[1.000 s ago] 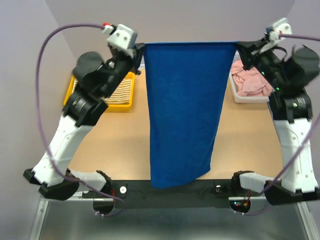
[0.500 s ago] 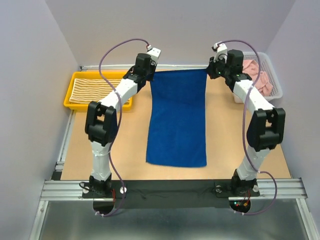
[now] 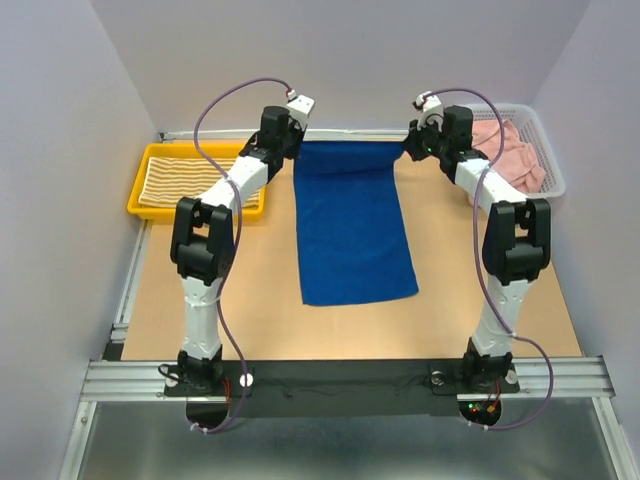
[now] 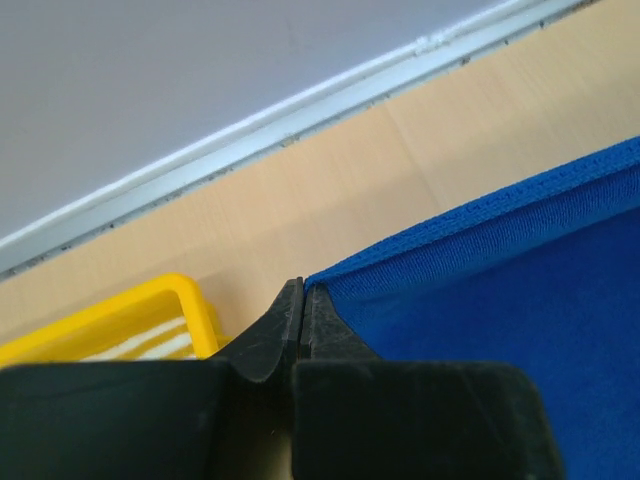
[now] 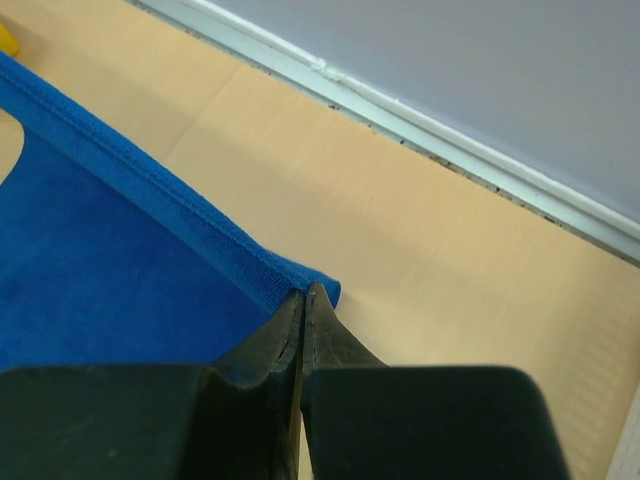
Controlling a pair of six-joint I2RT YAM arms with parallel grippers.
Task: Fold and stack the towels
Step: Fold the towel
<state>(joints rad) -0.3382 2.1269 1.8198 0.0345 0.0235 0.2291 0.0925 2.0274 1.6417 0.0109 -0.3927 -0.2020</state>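
- We work over the table (image 3: 250, 300). The blue towel (image 3: 350, 225) lies flat down its middle, with its far edge near the back rail and its near edge well short of our bases.
- We judge the step in hand to be laying this towel out for its first fold. No fold shows in it yet.
- The yellow tray (image 3: 135, 208) at far left holds the striped towel (image 3: 185, 178). The white basket (image 3: 548, 172) at far right holds the pink towel (image 3: 505, 150), bunched up. Both lie well apart from the blue one, so nothing is stacked.
- Our left gripper (image 4: 300, 292) is pinched tight on the blue towel's far left corner, and our right gripper (image 5: 303, 293) on its far right corner.
- Next, we reckon, both corners should travel together toward the near edge. They need to stay level so the hems meet squarely.
- From above, our wrists cover the two held corners. The wrist views show only the far hem, never the near edge.
- We cannot tell whether the striped towel is folded, and our left arm cuts off part of its tray.
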